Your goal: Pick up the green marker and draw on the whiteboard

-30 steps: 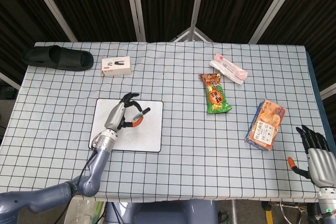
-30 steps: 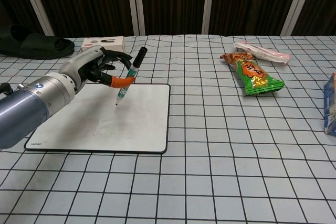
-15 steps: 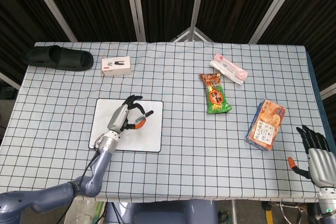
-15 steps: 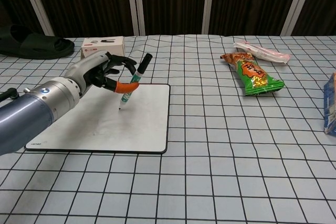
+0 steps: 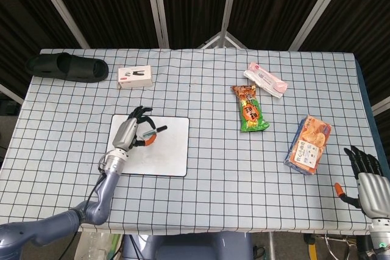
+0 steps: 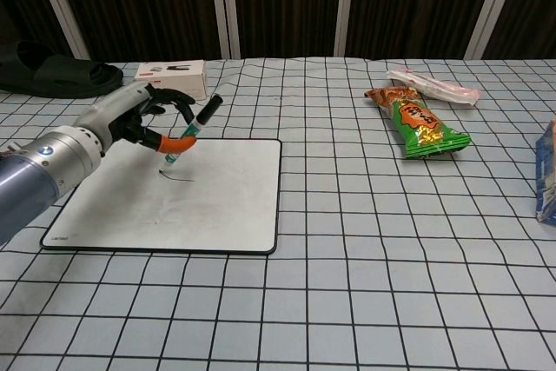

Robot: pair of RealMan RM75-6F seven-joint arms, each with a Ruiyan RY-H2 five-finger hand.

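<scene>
The whiteboard (image 5: pixel 164 156) (image 6: pixel 226 197) lies flat on the checked table at the left. My left hand (image 5: pixel 131 132) (image 6: pixel 130 115) hovers over its far left part and pinches the green marker (image 5: pixel 149 135) (image 6: pixel 184 138), which leans with its black cap up and right. The marker's tip touches the board, and a short dark stroke (image 6: pixel 176 179) runs from it. At the table's near right corner my right hand (image 5: pixel 365 175) hangs with fingers spread and nothing in it; the chest view does not show it.
A black slipper (image 5: pixel 66 67) (image 6: pixel 52 74) and a small white box (image 5: pixel 134 77) (image 6: pixel 169 70) lie at the back left. A green snack bag (image 5: pixel 250 109) (image 6: pixel 417 123), a pink-white packet (image 5: pixel 265 79) (image 6: pixel 434 84) and an orange box (image 5: pixel 309 144) sit on the right half.
My left hand carried the marker leftward across the board, its tip dropped onto the surface, and a short dark line now shows. The right hand has stayed still.
</scene>
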